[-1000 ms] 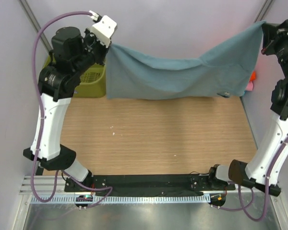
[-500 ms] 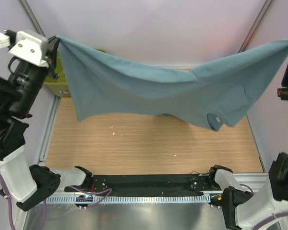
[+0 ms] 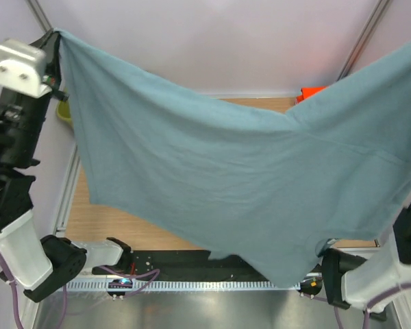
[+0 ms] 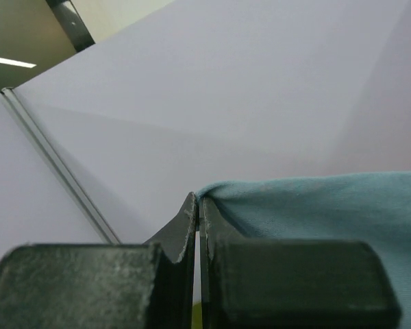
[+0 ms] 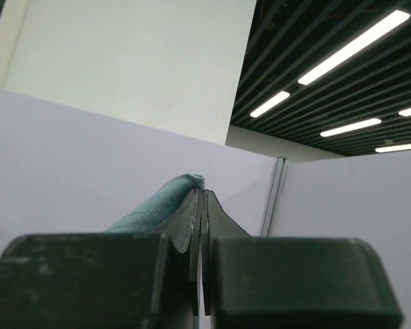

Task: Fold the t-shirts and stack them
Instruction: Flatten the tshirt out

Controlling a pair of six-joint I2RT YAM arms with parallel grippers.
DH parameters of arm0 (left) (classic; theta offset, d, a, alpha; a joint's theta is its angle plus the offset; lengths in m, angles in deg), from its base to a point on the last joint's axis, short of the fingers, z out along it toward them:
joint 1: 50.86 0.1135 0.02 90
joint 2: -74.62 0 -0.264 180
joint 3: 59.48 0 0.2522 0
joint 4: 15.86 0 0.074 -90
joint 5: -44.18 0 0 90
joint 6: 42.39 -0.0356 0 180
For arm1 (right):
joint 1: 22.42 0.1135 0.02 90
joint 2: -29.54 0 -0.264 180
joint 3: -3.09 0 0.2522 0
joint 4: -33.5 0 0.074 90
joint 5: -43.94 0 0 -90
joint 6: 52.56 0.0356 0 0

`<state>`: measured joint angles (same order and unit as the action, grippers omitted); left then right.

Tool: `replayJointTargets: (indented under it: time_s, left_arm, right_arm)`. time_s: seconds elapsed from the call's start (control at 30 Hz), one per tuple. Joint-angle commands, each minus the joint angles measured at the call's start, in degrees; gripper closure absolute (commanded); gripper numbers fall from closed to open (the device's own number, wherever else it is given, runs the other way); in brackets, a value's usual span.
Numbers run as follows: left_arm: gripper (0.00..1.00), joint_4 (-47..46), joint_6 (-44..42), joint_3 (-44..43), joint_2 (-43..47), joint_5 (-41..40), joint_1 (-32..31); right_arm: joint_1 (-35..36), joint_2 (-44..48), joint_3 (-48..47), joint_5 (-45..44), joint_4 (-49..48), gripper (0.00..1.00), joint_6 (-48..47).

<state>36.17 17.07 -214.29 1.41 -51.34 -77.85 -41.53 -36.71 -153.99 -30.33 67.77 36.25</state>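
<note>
Left claw is seen from above clamped on one corner of the blue-grey t-shirt, which is held high and stretched wide over the worktop, probably so that it can be laid flat for folding. An orange t-shirt is glimpsed behind. At the left wrist, that corner is seen nipped with no gap. At the right wrist, the right claw is likewise pressed together on the opposite corner.

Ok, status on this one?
Left gripper and right gripper shut on blue-grey t-shirt corners. Shirt spread wide, held high. Hides most of the table; orange shirt peeks behind.
</note>
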Motion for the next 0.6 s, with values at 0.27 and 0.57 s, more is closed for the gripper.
replayJointTargets:
  time_s: [0.27,0.57]
  left_arm:
    - [1.00,-5.5,-4.0,19.7,-8.6,-2.6,0.5]
    - [1.00,-7.4,-1.8,36.4,-8.9,0.0,2.4]
  right_arm:
    - [0.1,-17.1,16.1,3.2,-5.5,0.99,-2.3]
    - [6.1,-24.1,29.2,6.7,0.6,0.99,-8.7]
